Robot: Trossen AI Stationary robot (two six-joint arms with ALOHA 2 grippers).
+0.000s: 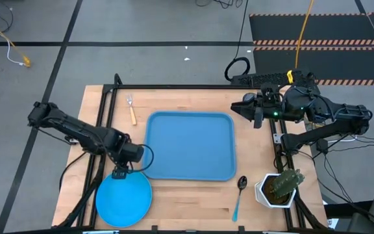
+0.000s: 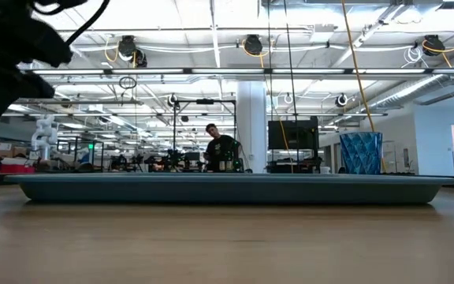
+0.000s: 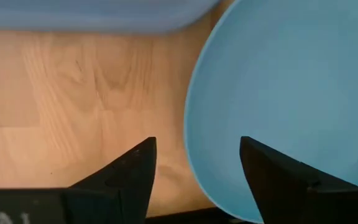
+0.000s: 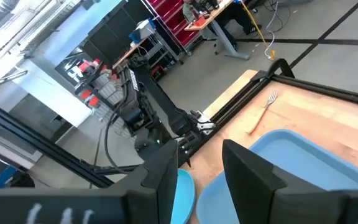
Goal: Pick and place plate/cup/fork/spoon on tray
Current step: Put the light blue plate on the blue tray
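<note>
- From the high view we see the whole wooden table [image 1: 193,195]: the large blue rectangular plastic tray [image 1: 190,144] with its raised rim lies in the middle, bare inside.
- Only the high view and the right wrist view show the small fork [image 1: 132,109] with silver tines and a pale orange handle; it lies on the wood beyond the tray's far left corner, well apart from the left gripper [image 1: 120,173].
- Only the high view shows the small spoon [image 1: 239,195] with a dark shiny bowl and slim light blue handle, lying just off the tray's near right corner, beside a white pot holding a cactus [image 1: 280,188].
- The low view shows a dark blue faceted tumbler [image 2: 361,153] past the tray's right end, and a person [image 2: 221,147] far off in the room.
- The left wrist view shows what the others hide: the left gripper's two dark fingers [image 3: 132,171] stand wide apart, straddling the rim of the round flat bright blue plate [image 3: 291,99], one finger over bare wood, the other over the plate. We see nothing gripped between them.
- The plate sits on the table directly under and in front of this gripper, just off the tray's near left corner.
- The right gripper [image 4: 201,177] waits raised at the table's far right edge, fingers partly apart with nothing between them.
</note>
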